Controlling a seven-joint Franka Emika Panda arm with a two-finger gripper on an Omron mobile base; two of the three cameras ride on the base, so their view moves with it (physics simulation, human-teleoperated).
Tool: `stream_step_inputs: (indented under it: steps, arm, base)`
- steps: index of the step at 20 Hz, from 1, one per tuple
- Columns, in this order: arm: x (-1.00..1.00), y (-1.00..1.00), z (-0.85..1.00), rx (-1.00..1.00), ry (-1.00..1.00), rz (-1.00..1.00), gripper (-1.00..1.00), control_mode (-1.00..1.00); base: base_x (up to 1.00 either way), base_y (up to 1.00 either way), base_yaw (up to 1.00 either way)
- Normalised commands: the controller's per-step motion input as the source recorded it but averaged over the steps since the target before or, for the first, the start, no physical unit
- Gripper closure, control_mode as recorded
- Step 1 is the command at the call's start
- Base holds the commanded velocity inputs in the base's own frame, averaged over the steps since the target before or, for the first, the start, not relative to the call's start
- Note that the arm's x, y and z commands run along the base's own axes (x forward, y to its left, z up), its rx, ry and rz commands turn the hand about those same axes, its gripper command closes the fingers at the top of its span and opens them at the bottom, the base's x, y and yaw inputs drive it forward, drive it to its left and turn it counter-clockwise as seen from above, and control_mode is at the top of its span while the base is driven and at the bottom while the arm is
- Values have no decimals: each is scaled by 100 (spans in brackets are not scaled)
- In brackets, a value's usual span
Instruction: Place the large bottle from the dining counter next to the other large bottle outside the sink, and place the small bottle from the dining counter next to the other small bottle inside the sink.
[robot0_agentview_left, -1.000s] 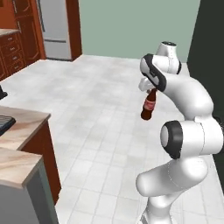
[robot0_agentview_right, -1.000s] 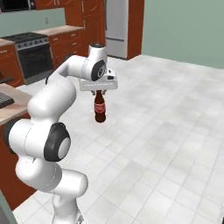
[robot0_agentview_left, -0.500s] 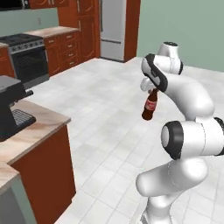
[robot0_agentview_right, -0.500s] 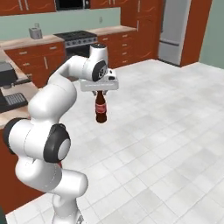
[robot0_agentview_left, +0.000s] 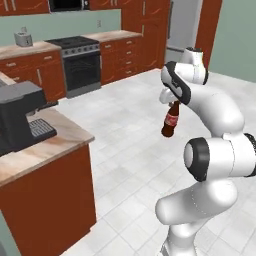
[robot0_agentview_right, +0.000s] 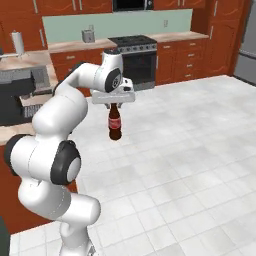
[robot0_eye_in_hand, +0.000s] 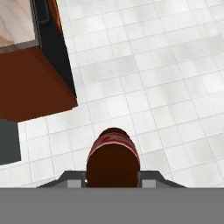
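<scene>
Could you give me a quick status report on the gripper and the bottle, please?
Gripper shut on the large bottle at its neck. Bottle hanging upright above the tiled floor. Nothing touching it; coffee machine on the counter well off to one side.

No lettering, numeral or sign is legible in any view. The tall dark brown cola-style bottle (robot0_agentview_left: 170, 120) carries a red label band with pale markings, possibly script, too small and blurred to read from either base camera; from the hand camera the band (robot0_eye_in_hand: 113, 142) shows only red with faint white flecks. The black coffee machine (robot0_agentview_left: 19, 114) and black oven (robot0_agentview_right: 133, 61) bear no readable marks.
</scene>
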Motion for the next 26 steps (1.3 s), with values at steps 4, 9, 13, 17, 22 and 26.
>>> stream_step_inputs:
  steps: [4, 9, 13, 17, 22, 26]
  arm:
    - [0, 0, 0, 0, 0, 0, 100, 100]
    - [0, 0, 0, 0, 0, 0, 100, 100]
    - [0, 0, 0, 0, 0, 0, 100, 100]
    - [0, 0, 0, 0, 0, 0, 100, 100]
    - [0, 0, 0, 0, 0, 0, 100, 100]
    - [0, 0, 0, 0, 0, 0, 100, 100]
  base:
    - [34, -55, 48]
    - [13, -50, 45]
    - [17, -52, 49]
    - [16, -54, 59]
    - [-1, -62, 57]
    - [-2, -68, 52]
